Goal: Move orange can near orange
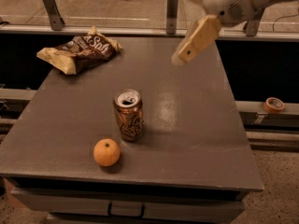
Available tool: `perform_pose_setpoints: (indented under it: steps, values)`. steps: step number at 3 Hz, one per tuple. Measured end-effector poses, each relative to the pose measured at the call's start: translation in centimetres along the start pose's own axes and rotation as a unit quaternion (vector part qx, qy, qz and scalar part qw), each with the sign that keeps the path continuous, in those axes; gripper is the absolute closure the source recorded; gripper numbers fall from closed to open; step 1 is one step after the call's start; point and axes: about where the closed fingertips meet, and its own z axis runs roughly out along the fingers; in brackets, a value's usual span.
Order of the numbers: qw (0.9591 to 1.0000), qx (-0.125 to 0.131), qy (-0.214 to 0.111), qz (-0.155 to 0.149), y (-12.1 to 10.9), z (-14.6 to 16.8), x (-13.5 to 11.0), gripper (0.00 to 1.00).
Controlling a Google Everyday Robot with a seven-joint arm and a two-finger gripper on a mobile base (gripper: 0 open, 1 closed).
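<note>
The orange can [128, 116] stands upright on the grey table [187, 125], near the front and left of the middle. The orange [106, 152] lies just in front of it and a little to its left, a small gap apart. My gripper [189, 24] is up at the top right, well above and behind the can. It is open and empty; one pale finger [197, 38] points down to the left, and the other shows only at the top edge.
A crinkled brown chip bag [79, 53] lies at the table's back left corner. A roll of tape [274, 105] sits on a ledge off the table's right side. A railing runs behind the table. A drawer front shows below the front edge.
</note>
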Motion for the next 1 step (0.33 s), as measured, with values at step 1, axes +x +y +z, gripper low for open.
perform_pose_setpoints:
  steps: [1]
  values:
    - [0.9927, 0.106, 0.019, -0.054, -3.85, -5.54, -2.93, 0.00]
